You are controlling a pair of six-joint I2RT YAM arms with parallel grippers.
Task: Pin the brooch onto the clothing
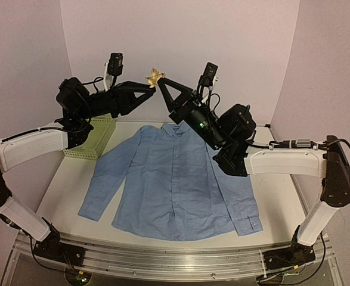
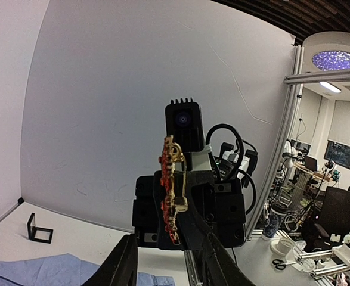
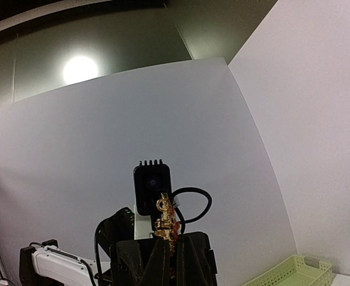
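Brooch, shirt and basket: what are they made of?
The brooch looks like shiny gold-coloured metal set with small red stones or beads; I cannot tell which. The shirt looks like soft, matte woven cloth: it creases and lies limp. The basket looks like pale green plastic with moulded grid walls.

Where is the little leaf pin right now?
In the top view the brooch is high in the air at the back middle, pinched in the right fingers, with the left fingers close beside it, over the shirt's far end.
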